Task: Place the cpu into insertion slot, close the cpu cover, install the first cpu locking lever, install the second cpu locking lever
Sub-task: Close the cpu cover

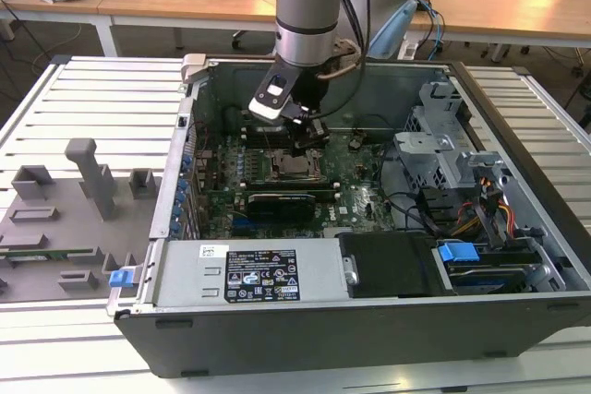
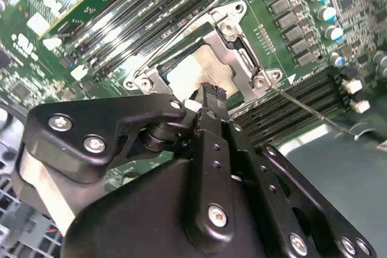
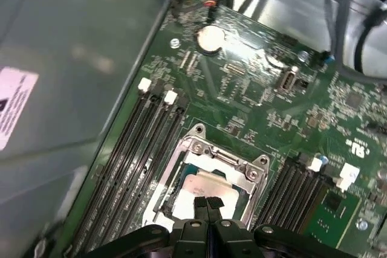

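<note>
My gripper hangs inside the open computer case, directly over the insertion slot in the middle of the motherboard. In both wrist views its two black fingertips are pressed together with nothing between them, just above the socket. The cpu lies in the slot with its silvery top face up. The cpu cover lies flat around it as a metal frame. One thin wire locking lever sticks out sideways over the memory slots. Another lever runs along the cover's edge.
Long black memory slots flank the socket on both sides. A black card sits just in front of it, with the power supply nearer the front. Drive cage and cables fill the exterior view's right. Grey fixtures stand on the table at left.
</note>
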Available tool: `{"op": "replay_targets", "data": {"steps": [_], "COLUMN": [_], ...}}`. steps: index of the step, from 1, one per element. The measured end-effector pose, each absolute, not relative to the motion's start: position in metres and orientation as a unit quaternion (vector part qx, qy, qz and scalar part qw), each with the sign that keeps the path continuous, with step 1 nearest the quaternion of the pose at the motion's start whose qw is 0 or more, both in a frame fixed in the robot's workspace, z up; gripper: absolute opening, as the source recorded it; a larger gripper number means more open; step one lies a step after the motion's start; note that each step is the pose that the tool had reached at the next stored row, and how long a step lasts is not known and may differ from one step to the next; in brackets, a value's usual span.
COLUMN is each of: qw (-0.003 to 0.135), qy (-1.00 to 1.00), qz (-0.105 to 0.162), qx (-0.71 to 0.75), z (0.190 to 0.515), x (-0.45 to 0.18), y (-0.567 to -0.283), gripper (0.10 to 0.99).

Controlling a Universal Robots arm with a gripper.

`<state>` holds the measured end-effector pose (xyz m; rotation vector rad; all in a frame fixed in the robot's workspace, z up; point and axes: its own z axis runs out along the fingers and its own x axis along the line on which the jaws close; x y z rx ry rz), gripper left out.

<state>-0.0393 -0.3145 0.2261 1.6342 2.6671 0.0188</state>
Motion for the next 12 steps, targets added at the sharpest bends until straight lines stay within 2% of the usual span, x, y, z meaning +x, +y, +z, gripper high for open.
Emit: {"op": "replay_targets", "data": {"steps": [12], "qw": [0.007], "qy": [0.931], "qz": [0.005], "qx": [0.365], "z": [0.2260], "x": [-0.0392], "y": [-0.3145], "gripper": [0.106]}}
